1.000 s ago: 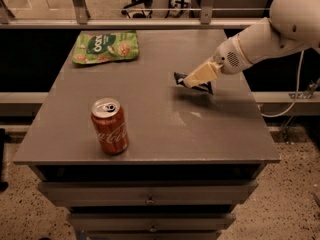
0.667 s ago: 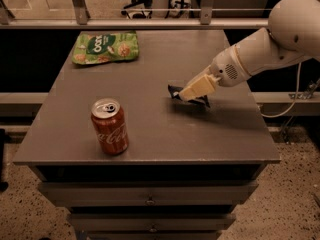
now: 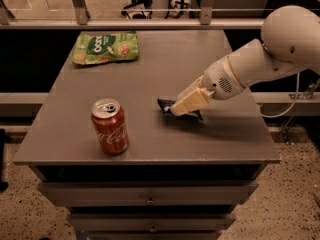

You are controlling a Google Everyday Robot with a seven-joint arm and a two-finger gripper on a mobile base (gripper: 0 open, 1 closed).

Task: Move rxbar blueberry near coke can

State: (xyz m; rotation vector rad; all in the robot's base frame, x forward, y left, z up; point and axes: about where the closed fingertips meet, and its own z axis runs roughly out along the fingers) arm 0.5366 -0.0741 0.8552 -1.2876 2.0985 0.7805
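Navy wrapper, the rxbar blueberry [image 3: 164, 104], sits in the gripper [image 3: 179, 108], right of centre on the grey table [image 3: 150, 64]. One dark end with pale lettering pokes out left of the fingertips, and another dark bit shows under and right of them. The rest of the bar is covered by the fingers [image 3: 190, 100]. Can't tell if the bar rests on the tabletop or is held just off it; a shadow lies directly beneath.

Gripper: cream fingers closed down together on the bar, no gap seen between them, gripping the wrapper across its middle. It points down and left, tilted low over the table surface. The white arm [image 3: 250, 66] comes in from the upper right, past the table's right edge.

Coke can [image 3: 110, 129]: red, upright, silver top with pull tab, front-left part of the table near the front edge. It stands left of the bar and slightly nearer the camera, apart from it with bare grey table between. Not touching the gripper.

Green chip bag [image 3: 105, 47] lies flat at the back-left corner, well apart from the bar and the can.

Drawer fronts [image 3: 150, 193] show below the tabletop.
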